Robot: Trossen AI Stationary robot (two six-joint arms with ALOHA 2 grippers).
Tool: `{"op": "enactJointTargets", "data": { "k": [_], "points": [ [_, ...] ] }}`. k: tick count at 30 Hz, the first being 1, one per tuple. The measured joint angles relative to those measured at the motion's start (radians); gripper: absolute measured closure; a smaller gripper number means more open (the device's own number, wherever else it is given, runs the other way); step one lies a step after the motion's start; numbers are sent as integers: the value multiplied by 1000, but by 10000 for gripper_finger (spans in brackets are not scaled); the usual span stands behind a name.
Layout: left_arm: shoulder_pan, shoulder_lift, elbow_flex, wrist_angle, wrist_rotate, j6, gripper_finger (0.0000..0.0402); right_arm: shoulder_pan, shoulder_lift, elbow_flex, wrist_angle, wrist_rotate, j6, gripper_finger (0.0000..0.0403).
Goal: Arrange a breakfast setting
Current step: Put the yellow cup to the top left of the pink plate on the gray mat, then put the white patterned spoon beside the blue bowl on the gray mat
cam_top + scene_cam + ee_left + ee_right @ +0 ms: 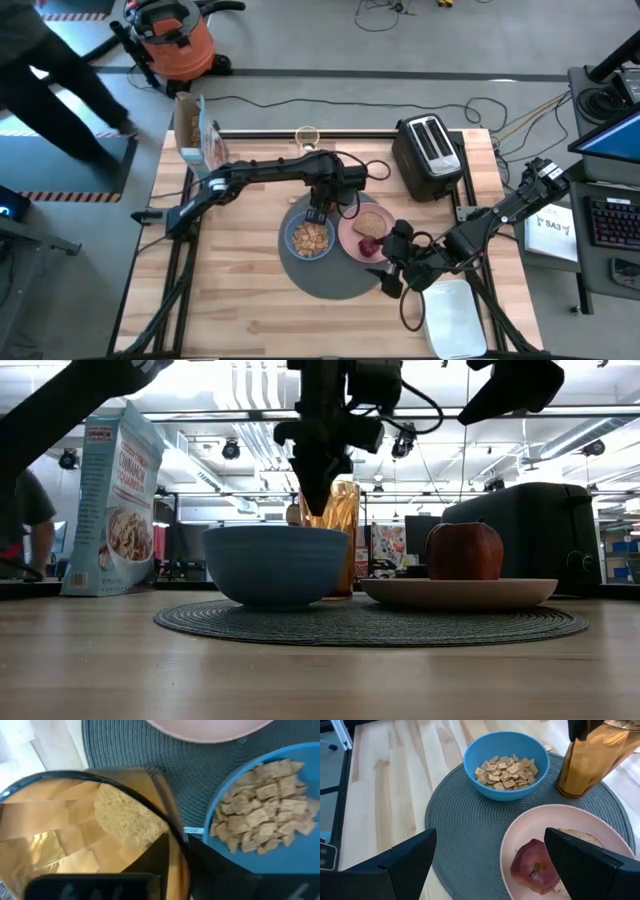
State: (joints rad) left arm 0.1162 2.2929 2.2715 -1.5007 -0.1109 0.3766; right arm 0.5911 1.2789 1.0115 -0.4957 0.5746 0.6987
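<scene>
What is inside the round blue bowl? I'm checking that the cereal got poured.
The round blue bowl on the dark grey woven mat holds tan square cereal pieces, filling its middle. The bowl's bottom beneath the cereal is covered, so nothing else can be confirmed.

We can see the left gripper fingertips from above; its own body covers most of the glass of orange drink. Right wrist view cuts the glass top off at the frame edge. Toast slice sits half behind the right gripper's own finger. Low view: apple hides the toast, and the bowl wall hides its contents. Spoon: we can't find it.
</scene>
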Motion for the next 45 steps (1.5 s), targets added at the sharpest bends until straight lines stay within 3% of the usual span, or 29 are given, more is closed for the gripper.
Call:
{"op": "enactJointTargets", "data": {
  "k": [9, 14, 23, 29, 35, 45],
  "points": [
    [-2, -30, 0, -6, -13, -5, 291, 0, 0, 0, 0, -7, -3, 42],
    [-4, -44, 85, -48, -11, -31, 270, 0, 0, 0, 1, -7, -3, 42],
    [-5, -144, 79, -20, -9, -84, 267, 0, 0, 0, 62, -7, 24, 42],
    [13, -194, 85, -27, -127, -160, 267, -10, 0, 0, 60, -19, 6, 42],
    [94, -211, 83, -22, -134, -246, 267, -29, 0, 0, 51, -4, 68, 42],
    [258, -211, 50, -4, -104, -184, 267, -110, 0, 0, -82, -54, 60, 42]
  ]
}}
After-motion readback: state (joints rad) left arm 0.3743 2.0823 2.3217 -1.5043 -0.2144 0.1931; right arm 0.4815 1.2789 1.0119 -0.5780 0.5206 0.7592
